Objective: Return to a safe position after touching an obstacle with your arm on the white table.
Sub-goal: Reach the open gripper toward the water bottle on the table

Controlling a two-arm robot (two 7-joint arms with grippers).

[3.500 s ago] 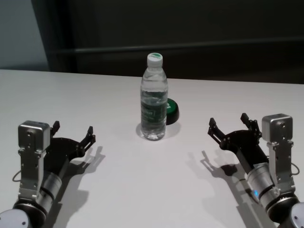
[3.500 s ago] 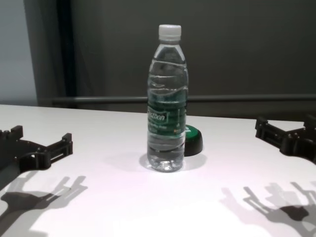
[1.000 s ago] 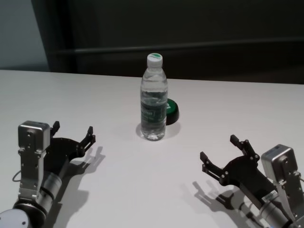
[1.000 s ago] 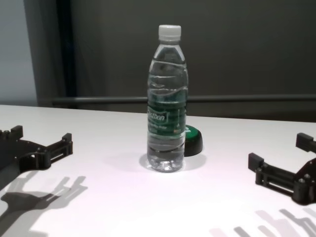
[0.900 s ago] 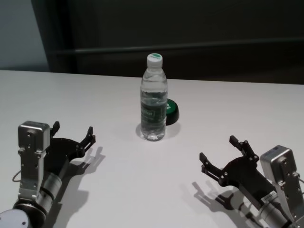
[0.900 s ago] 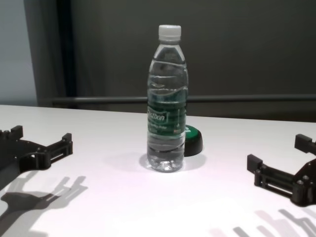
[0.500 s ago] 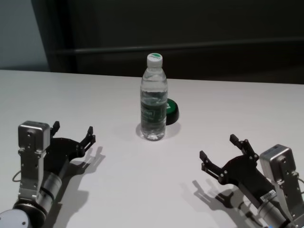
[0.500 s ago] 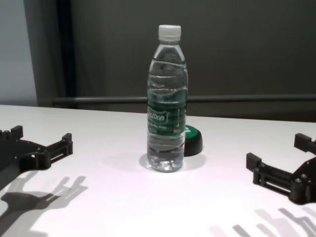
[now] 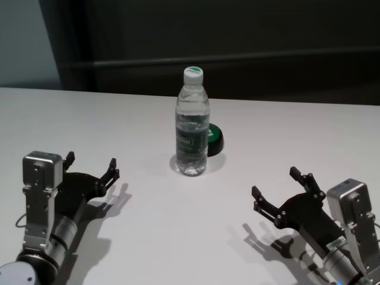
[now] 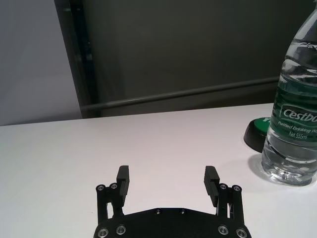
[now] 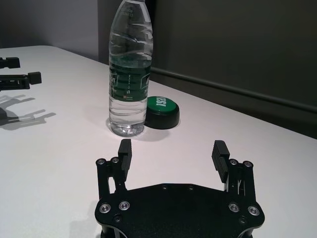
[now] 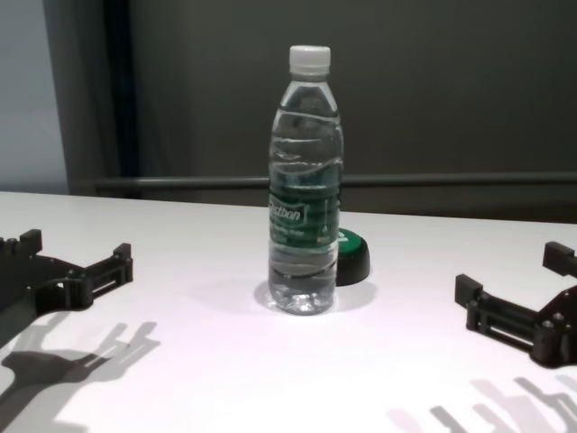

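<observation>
The obstacle, a clear water bottle (image 9: 192,127) with a white cap and dark green label, stands upright mid-table; it also shows in the chest view (image 12: 306,185), the left wrist view (image 10: 296,104) and the right wrist view (image 11: 129,74). The white table (image 9: 178,237) spreads under everything. My right gripper (image 9: 283,187) is open and empty, low at the near right, well apart from the bottle; its fingers (image 11: 125,151) show in its wrist view. My left gripper (image 9: 91,166) is open and empty, parked at the near left.
A low black puck with a green top (image 9: 214,138) sits just behind and right of the bottle, also in the chest view (image 12: 352,255). A dark wall with a rail runs behind the table's far edge.
My right gripper has drawn back from its earlier spot right of the bottle toward the near right; in the last half second it edged slightly right. The bottle and left arm have not moved.
</observation>
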